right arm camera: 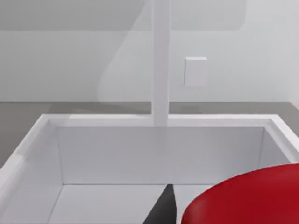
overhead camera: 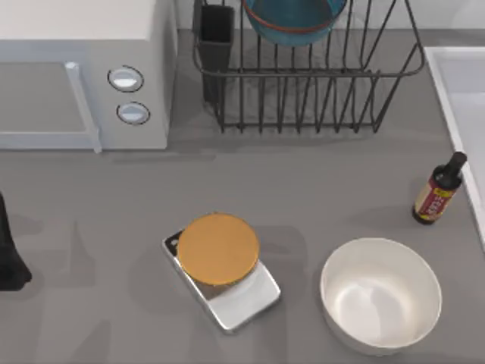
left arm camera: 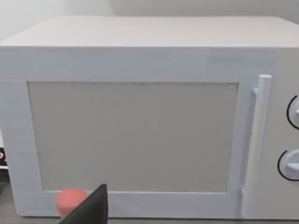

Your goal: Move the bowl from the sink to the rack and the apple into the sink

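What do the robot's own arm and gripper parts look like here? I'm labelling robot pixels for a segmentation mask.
Very little of them is visible. In the top view, the left arm is a matte black, small, angular, tapered shape at the table's left edge, without visible cables or markings. In the wrist views, each gripper appears as one dark, pointed finger tip: the left gripper's finger and the right gripper's finger, both plain and unmarked.
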`<move>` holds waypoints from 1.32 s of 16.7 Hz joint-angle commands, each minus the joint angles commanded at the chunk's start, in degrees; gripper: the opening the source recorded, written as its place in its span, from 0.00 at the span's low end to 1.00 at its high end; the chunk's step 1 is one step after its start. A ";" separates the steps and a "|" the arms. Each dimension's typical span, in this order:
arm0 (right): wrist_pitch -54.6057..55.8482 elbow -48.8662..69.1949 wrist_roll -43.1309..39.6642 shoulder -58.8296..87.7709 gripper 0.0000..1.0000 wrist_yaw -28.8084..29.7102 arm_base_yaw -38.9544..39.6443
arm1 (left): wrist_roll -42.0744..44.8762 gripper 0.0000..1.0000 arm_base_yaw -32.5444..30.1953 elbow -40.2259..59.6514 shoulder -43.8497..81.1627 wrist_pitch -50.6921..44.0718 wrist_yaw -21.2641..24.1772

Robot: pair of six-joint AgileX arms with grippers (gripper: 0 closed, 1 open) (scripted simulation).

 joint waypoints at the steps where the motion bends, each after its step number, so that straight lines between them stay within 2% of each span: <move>1: 0.00 0.00 0.00 0.00 0.75 0.00 0.00 | 0.00 1.00 0.00 0.00 0.00 0.00 0.00; 4: 0.00 0.00 0.00 0.00 0.98 0.00 0.00 | 0.00 1.00 0.00 0.00 0.00 0.00 0.00; 5: 0.00 0.00 0.00 0.00 1.00 0.00 0.00 | 0.00 1.00 0.00 0.00 0.00 0.00 0.00; 16: -1.33 -0.35 -0.02 -1.28 1.00 0.56 0.63 | 0.00 1.00 0.00 0.00 0.00 0.00 0.00; 22: -16.47 -5.10 -0.13 -18.56 1.00 5.39 5.80 | 0.00 1.00 0.00 0.00 0.00 0.00 0.00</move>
